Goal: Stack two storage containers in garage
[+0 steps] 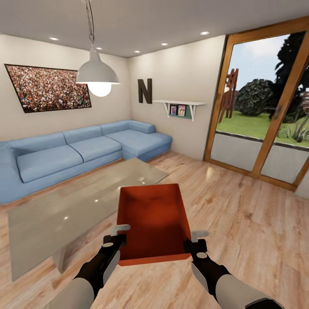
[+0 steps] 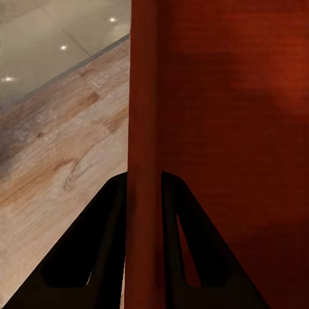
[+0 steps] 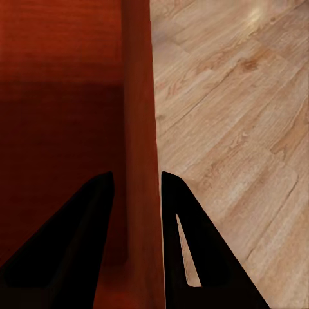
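I hold one orange-red storage container (image 1: 152, 219) in the air in front of me, above the light wood-plank flooring of the living room (image 1: 240, 214). My left gripper (image 1: 116, 240) is shut on its left wall and my right gripper (image 1: 194, 243) is shut on its right wall. The left wrist view shows that rim (image 2: 143, 129) pinched between the black fingers (image 2: 109, 219). Black fingers (image 3: 96, 212) clamp the opposite rim (image 3: 138, 129) in the right wrist view. The bin is empty inside.
A glass coffee table (image 1: 64, 206) stands just left of the bin. A blue corner sofa (image 1: 77, 150) lines the far wall. Wood-framed glass doors (image 1: 262, 111) are at the right. Open plank floor lies ahead and right.
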{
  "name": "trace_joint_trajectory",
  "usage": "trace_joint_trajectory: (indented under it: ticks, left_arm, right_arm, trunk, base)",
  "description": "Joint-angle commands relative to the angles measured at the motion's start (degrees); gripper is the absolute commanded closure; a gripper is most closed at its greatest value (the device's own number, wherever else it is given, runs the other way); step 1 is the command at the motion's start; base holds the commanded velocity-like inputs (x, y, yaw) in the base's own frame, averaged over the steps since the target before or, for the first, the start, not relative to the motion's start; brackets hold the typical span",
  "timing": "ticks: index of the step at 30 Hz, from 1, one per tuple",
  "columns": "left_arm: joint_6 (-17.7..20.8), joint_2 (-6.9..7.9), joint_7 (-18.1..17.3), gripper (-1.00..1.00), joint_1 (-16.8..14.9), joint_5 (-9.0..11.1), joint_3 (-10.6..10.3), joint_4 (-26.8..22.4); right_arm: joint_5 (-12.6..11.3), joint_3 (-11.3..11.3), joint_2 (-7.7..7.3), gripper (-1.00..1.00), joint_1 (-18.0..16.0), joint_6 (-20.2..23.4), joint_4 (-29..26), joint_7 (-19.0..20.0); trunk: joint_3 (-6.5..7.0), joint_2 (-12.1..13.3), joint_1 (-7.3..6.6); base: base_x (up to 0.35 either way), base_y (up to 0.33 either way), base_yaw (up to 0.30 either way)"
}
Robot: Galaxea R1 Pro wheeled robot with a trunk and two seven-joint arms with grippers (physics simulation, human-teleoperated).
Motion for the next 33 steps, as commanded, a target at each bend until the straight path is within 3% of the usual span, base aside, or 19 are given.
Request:
trace_joint_trajectory:
  ticks: [1, 33]
  left_arm:
    - [0.3, -0.14, 0.5, 1.00, -0.1, 5.2, 0.2, -0.2]
    - [0.3, -0.14, 0.5, 1.00, -0.1, 5.2, 0.2, -0.2]
  right_arm:
    - [-0.6, -0.5, 0.35, 1.00, 0.0, -0.3, 0.1, 0.0]
    - [-0.6, -0.5, 0.37, 1.00, 0.0, -0.2, 0.0, -0.1]
  trunk:
    - [-0.03, -0.1, 0.01]
    - [1.68, -0.1, 0.01]
  base:
    - [0.000, 0.000, 0.232]
    - [0.000, 0.000, 0.259]
